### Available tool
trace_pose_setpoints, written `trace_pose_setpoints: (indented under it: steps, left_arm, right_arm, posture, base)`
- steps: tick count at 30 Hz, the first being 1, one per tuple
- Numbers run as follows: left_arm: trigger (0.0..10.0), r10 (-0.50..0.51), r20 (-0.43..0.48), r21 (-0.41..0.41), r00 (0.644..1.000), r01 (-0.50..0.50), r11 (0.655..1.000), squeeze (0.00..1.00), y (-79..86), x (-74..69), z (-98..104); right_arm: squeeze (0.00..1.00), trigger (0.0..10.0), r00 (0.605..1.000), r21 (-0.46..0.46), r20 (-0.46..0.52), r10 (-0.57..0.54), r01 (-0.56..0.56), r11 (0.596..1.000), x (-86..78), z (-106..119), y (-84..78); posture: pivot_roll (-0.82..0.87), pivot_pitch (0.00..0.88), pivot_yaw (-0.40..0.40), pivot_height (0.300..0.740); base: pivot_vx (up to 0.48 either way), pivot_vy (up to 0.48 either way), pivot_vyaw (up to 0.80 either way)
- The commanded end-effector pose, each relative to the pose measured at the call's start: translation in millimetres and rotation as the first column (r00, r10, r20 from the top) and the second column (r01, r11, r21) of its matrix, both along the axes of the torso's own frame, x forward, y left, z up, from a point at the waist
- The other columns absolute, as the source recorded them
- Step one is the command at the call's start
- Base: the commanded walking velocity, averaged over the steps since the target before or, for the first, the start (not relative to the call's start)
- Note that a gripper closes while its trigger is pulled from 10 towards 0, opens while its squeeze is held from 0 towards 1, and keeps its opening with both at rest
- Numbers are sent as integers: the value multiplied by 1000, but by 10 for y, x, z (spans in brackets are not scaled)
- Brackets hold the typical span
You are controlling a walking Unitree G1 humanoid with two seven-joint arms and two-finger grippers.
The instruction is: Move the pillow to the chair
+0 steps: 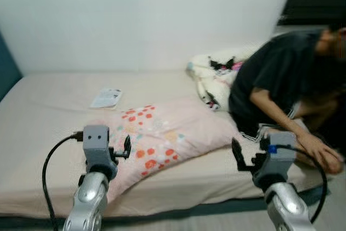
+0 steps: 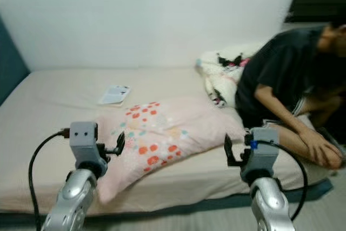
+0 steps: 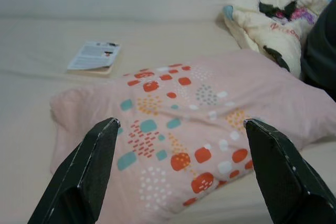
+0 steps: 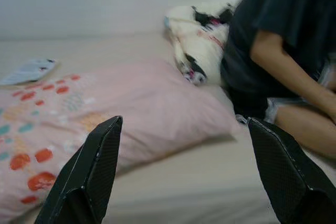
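A pink pillow with orange, teal and white blocks printed on it lies flat on the beige bed, near the front edge. My left gripper is raised just before the pillow's near left corner, fingers open, nothing held. In the left wrist view the pillow lies between and beyond the spread fingers. My right gripper hovers open over the bed's front edge, to the right of the pillow.
A person in a dark shirt sits on the bed's right end, one hand resting close to my right arm. A crumpled white blanket lies behind the pillow. A booklet rests on the mattress further back. A white wall stands behind.
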State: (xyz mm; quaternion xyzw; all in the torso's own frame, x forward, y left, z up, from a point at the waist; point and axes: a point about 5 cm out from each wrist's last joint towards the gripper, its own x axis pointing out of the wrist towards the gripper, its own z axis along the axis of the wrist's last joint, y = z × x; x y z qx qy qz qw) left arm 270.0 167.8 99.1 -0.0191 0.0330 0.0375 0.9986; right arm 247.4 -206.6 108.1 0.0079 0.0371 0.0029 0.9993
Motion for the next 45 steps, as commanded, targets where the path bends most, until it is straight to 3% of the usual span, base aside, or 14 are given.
trace_pose_setpoints:
  steps: [1, 8, 13, 22, 25, 26, 38, 45]
  left_arm:
    - [10000, 5, -12, 9, 1000, -5, 1000, 0, 8, 1, -27]
    - [10000, 28, -16, -6, 999, -28, 1000, 0, 28, -5, -30]
    - [10000, 45, -22, -19, 999, -45, 999, 0, 48, 5, -25]
    - [10000, 41, -18, -21, 999, -41, 999, 0, 50, 16, -4]
    - [10000, 41, -20, -16, 999, -41, 999, 0, 47, 19, -1]
    - [10000, 39, -19, -12, 999, -39, 999, 0, 41, 26, 6]
    - [10000, 44, -21, -17, 999, -45, 999, 0, 51, 33, 11]
    - [10000, 64, -4, -21, 998, -65, 998, 0, 127, 91, 71]
  right_arm:
    - [0, 10000, 1000, 13, 10, -3, 3, 1000, 16, 3, -8]
    - [0, 10000, 999, 8, 28, 20, -20, 1000, 10, 37, 11]
    - [0, 10000, 994, -42, 47, 100, -98, 994, 27, 81, 94]
    - [0, 10000, 998, 4, 29, 62, -62, 998, 46, 63, 54]
    - [0, 10000, 999, 29, 3, 51, -51, 998, 54, 35, 34]
    - [0, 10000, 998, 92, -61, 26, -20, 996, 70, -39, -3]
    - [0, 10000, 996, 142, -73, 42, -31, 989, 81, -52, 2]
    - [0, 10000, 996, 317, -93, -5, 34, 948, 121, -33, -78]
  posture:
    - [-82, 0, -4, 740]
    - [-85, 0, 2, 740]
    - [-83, 0, 2, 740]
    - [-85, 0, 8, 740]
    - [-86, 0, 9, 740]
    - [-85, 2, 8, 730]
    - [-84, 4, 9, 700]
    - [-86, 15, 4, 670]
  base:
    - [0, 0, 0]
    - [257, 0, 0]
    - [326, 0, 476]
    - [323, 0, 176]
    - [0, 0, 0]
    - [0, 0, 0]
    - [0, 0, 0]
    - [0, 0, 0]
